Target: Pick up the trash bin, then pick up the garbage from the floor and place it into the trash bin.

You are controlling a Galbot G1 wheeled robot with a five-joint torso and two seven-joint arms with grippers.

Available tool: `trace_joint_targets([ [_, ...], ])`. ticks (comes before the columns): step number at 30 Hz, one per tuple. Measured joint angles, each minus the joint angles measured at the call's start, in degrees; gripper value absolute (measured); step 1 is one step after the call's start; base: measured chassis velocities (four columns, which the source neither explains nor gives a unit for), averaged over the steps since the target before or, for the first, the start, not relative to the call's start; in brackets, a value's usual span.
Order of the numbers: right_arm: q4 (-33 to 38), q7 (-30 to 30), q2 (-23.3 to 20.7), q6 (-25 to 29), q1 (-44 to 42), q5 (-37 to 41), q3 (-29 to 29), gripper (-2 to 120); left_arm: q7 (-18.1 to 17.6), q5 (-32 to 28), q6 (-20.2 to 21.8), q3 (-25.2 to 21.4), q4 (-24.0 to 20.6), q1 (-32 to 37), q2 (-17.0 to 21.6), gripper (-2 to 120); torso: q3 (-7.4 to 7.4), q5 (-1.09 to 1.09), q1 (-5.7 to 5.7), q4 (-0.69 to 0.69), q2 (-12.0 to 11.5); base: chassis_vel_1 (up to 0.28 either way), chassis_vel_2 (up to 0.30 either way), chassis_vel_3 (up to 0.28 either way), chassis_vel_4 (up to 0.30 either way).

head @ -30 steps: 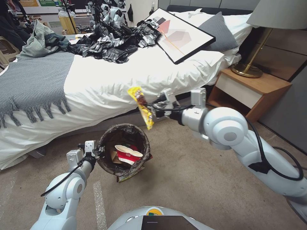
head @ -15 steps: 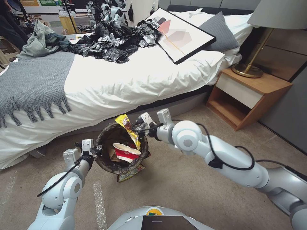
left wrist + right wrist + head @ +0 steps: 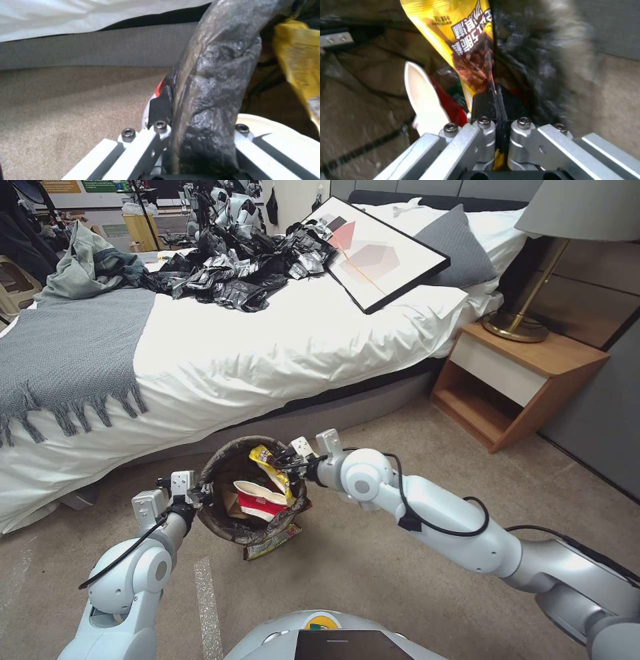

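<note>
Head view, left to right: at seven o'clock the left gripper (image 3: pixel 200 492) is clamped on the nine o'clock rim of the trash bin (image 3: pixel 220 523), held clear of the carpet (image 3: pixel 400 587) beside the bed (image 3: pixel 267 347). Inside lies a red-and-white paper cup (image 3: pixel 259 499). At the bin's three o'clock rim, the right gripper (image 3: pixel 285 463) pinches a yellow snack wrapper (image 3: pixel 272 468) that hangs into the bin's mouth.

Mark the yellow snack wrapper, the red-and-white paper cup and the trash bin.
yellow snack wrapper (image 3: pixel 466 42), right wrist view, printed face.
red-and-white paper cup (image 3: pixel 257 505), head view, red side wall.
trash bin (image 3: pixel 220 457), head view, bag-lined rim.
</note>
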Motion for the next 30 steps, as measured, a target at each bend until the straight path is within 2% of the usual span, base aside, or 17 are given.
trace_joint_targets([
  [4,-0.73,1.08,1.74,0.0,0.78,-0.01,-0.96,-1,0.17,-0.08,0.0,-0.13,0.03,-0.04,-0.03,0,0.0,0.0,0.0,0.0,0.0,0.0,0.0,0.0,0.0],
  [6,-0.51,1.18,1.91,0.0,1.07,0.2,-1.01,7,0.22,-0.09,0.0,-0.18,0.08,-0.06,-0.04,0,0.0,0.0,0.0,0.0,0.0,0.0,0.0,0.0,0.0],
  [7,-0.51,1.18,1.91,0.0,1.07,0.2,-1.01,7,0.22,-0.09,0.0,-0.18,0.08,-0.06,-0.04,0,0.0,0.0,0.0,0.0,0.0,0.0,0.0,0.0,0.0],
  [10,0.91,1.21,1.59,-0.01,1.81,0.64,-0.69,22,0.3,-0.1,0.0,-0.18,0.34,-0.13,-0.01,0,0.0,0.0,0.0,-0.02,0.0,0.0,0.0,0.0,0.0],
  [11,0.91,1.21,1.59,-0.01,1.81,0.64,-0.69,22,0.3,-0.1,0.0,-0.18,0.34,-0.13,-0.01,0,0.0,0.0,0.0,-0.02,0.0,0.0,0.0,0.0,0.0],
  [14,2.42,1.97,1.53,-0.01,2.98,1.95,-0.23,35,0.3,-0.08,0.0,0.01,0.55,-0.35,-0.04,0,0.0,0.0,0.0,-0.02,0.0,0.0,0.0,0.0,0.0],
  [15,2.42,1.97,1.53,-0.01,2.98,1.95,-0.23,35,0.3,-0.08,0.0,0.01,0.55,-0.35,-0.04,0,0.0,0.0,0.0,-0.02,0.0,0.0,0.0,0.0,0.0],
  [17,3.13,2.6,1.59,-0.01,3.54,2.75,-0.02,43,0.31,-0.06,0.0,0.07,0.56,-0.38,-0.1,0,0.0,0.0,0.0,-0.01,0.0,0.0,0.0,0.0,0.0],
  [19,4.26,3.21,1.38,-0.01,4.07,3.85,0.13,53,0.31,-0.04,0.0,0.06,0.56,-0.39,-0.13,0,0.0,0.01,0.0,-0.01,0.0,0.0,0.0,0.0,0.0],
  [20,4.26,3.21,1.38,-0.01,4.07,3.85,0.13,53,0.31,-0.04,0.0,0.06,0.56,-0.39,-0.13,0,0.0,0.01,0.0,-0.01,0.0,0.0,0.0,0.0,0.0],
  [23,6.61,3.63,0.47,-0.01,4.58,4.78,0.92,69,0.32,-0.01,0.0,-0.08,0.56,-0.39,-0.09,0,0.0,0.02,0.0,-0.01,0.0,0.0,0.0,0.0,0.0],
  [24,6.61,3.63,0.47,-0.01,4.58,4.78,0.92,69,0.32,-0.01,0.0,-0.08,0.56,-0.39,-0.09,0,0.0,0.02,0.0,-0.01,0.0,0.0,0.0,0.0,0.0],
  [30,14.33,4.81,-2.08,-0.01,6.44,6.19,5.9,92,0.31,-0.02,0.0,0.12,0.56,-0.32,-0.16,0,0.0,0.01,0.0,-0.01,0.0,0.0,0.0,0.0,0.0],
])
